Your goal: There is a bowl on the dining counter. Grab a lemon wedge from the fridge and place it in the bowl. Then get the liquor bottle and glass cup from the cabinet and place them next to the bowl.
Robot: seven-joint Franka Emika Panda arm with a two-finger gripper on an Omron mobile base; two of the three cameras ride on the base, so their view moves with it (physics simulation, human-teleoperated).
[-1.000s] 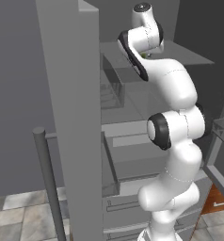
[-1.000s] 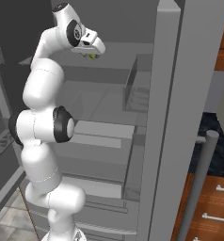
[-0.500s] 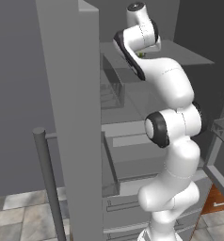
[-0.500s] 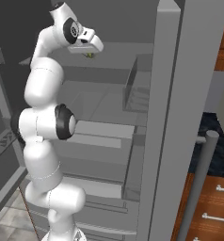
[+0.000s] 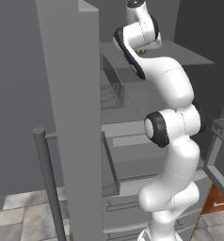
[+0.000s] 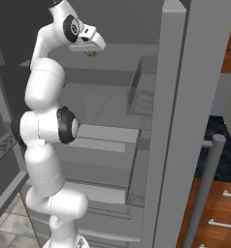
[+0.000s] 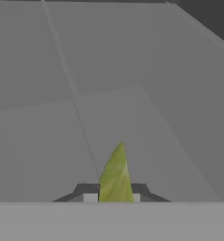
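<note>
My gripper (image 7: pixel 115 196) is shut on the lemon wedge (image 7: pixel 116 175), a thin yellow-green sliver that sticks up between the two dark fingertips in the hand view. In the right base view the lemon wedge (image 6: pixel 92 53) shows as a small green speck under the hand (image 6: pixel 83 41), just above the fridge's upper shelf (image 6: pixel 112 63). In the left base view the lemon wedge (image 5: pixel 141 52) peeks out behind the raised arm, inside the open fridge (image 5: pixel 71 94). The bowl, bottle and cup are out of view.
An open grey fridge door (image 5: pixel 69 117) with its bar handle (image 5: pixel 48 183) stands left of the arm. The other door (image 6: pixel 185 121) and handle (image 6: pixel 205 189) stand to the right. Glass shelves and drawers (image 6: pixel 107 140) lie below the hand. Wooden drawers (image 6: pixel 219 213) sit at the far right.
The jaws have closed on the lemon wedge, and the hand has risen slightly above the shelf with it.
</note>
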